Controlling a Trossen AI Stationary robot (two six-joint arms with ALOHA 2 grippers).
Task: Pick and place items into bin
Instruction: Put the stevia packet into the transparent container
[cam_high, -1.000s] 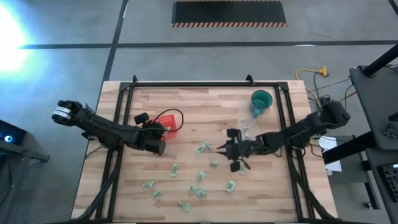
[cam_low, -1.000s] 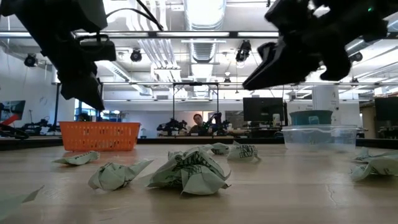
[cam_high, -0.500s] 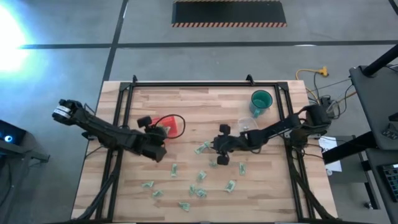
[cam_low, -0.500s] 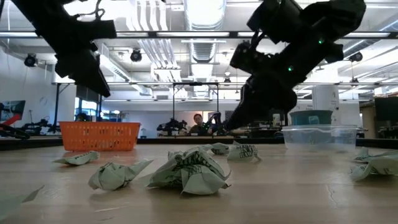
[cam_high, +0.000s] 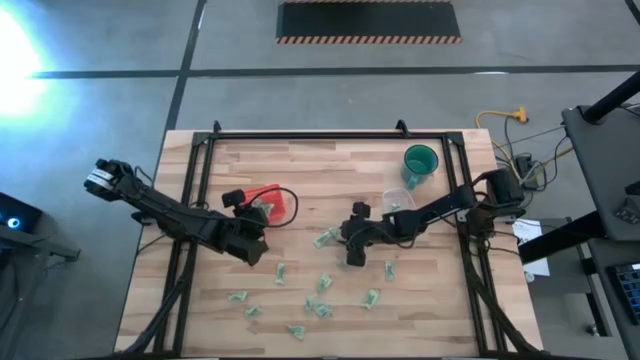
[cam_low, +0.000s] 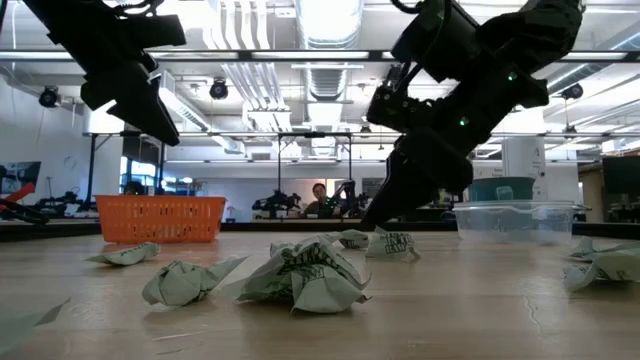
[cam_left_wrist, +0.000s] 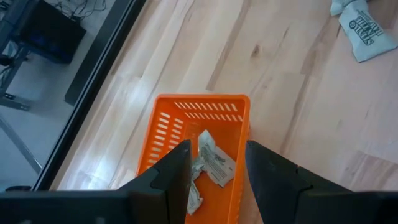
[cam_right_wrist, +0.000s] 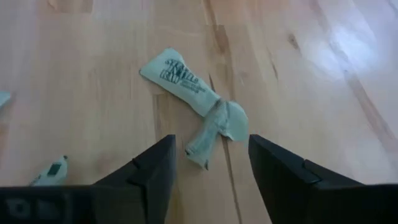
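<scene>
Since a second ago the right gripper (cam_high: 352, 247) has swung left to frame centre and spread its jaws over a wrapper (cam_right_wrist: 198, 110), ready to pick it, while the left gripper (cam_left_wrist: 215, 163), jaws apart and empty, hangs over the bin (cam_left_wrist: 160, 138) holding earlier wrappers.

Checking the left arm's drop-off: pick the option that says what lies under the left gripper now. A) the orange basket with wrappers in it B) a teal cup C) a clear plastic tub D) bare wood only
A: the left wrist view looks down past the left gripper into the orange basket, where crumpled wrappers lie on its floor.
</scene>
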